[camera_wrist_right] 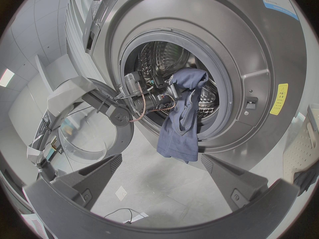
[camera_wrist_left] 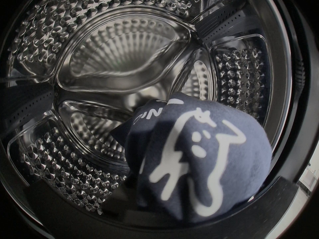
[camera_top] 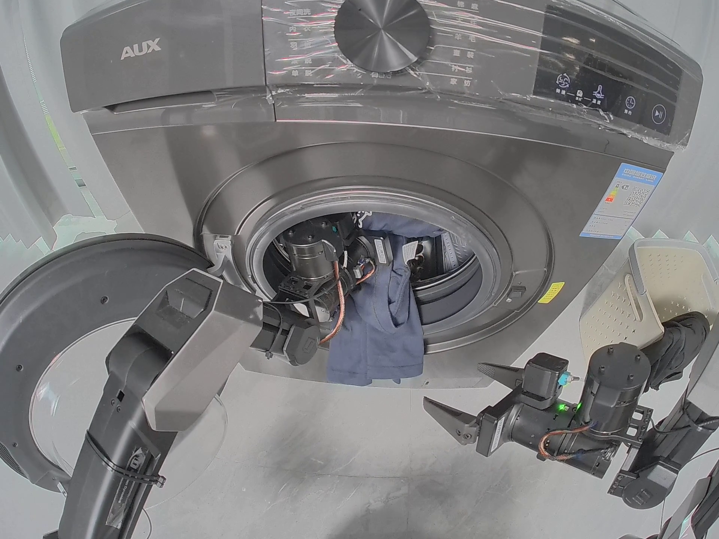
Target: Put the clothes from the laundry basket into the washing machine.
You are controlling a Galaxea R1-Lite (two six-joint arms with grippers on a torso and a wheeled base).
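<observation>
The left gripper [camera_top: 378, 251] sits inside the washing machine [camera_top: 479, 166] opening. A navy garment [camera_top: 374, 331] is bunched over its tip in the drum [camera_wrist_left: 123, 50] and hangs out over the near rim; whether it grips cannot be told. The right gripper [camera_top: 453, 385] hovers spread wide and empty, near and right of the hanging cloth, beside the laundry basket [camera_top: 659, 278].

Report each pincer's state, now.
Left pincer: nearly closed, the navy garment drapes over it.
Right pincer: open, holding nothing.
</observation>
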